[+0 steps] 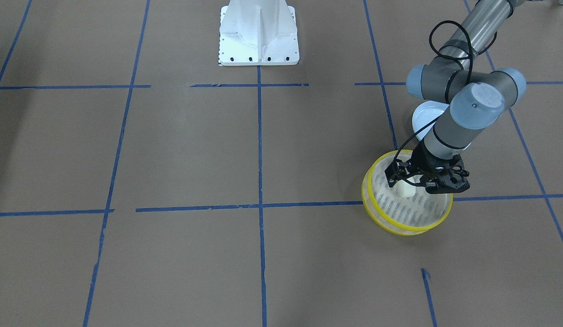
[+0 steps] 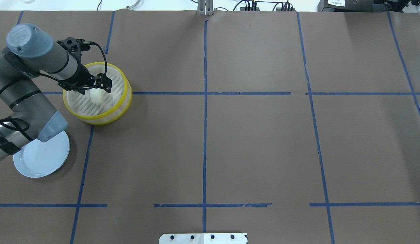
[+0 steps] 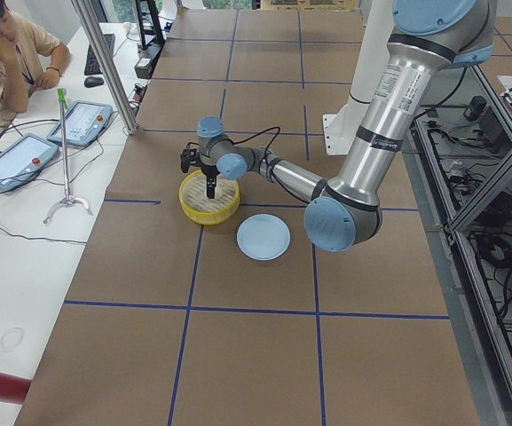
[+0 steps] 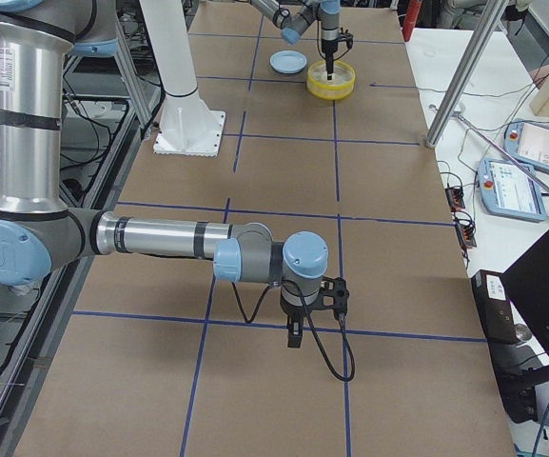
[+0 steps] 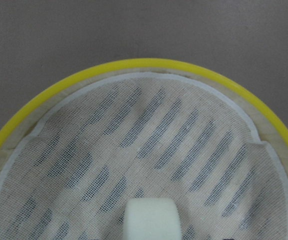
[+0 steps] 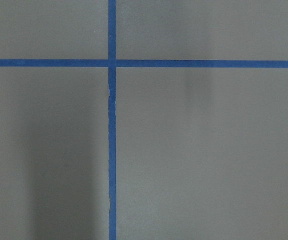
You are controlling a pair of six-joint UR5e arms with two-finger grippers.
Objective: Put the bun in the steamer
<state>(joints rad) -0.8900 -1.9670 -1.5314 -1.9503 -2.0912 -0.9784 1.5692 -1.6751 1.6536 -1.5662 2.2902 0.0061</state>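
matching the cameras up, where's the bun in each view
exterior front-facing: right of centre, bun inside the steamer.
overhead exterior: upper left, in the steamer.
exterior left: steamer left of centre; bun too small to tell.
exterior right: steamer at top centre; bun too small to tell.
left wrist-mounted: bottom centre.
right wrist-mounted: not in it.
shared landmark: the steamer's yellow rim.

You see: steamer (image 5: 148, 64) with a bright yellow rim and a pale mesh floor striped with dark diagonal slots. Bun (image 5: 150, 220) cream-white. Plate (image 2: 40, 159) light blue. Surface (image 2: 257, 145) brown, gridded by blue tape lines (image 2: 205, 135). Left arm (image 2: 27, 101) grey with pale blue caps.
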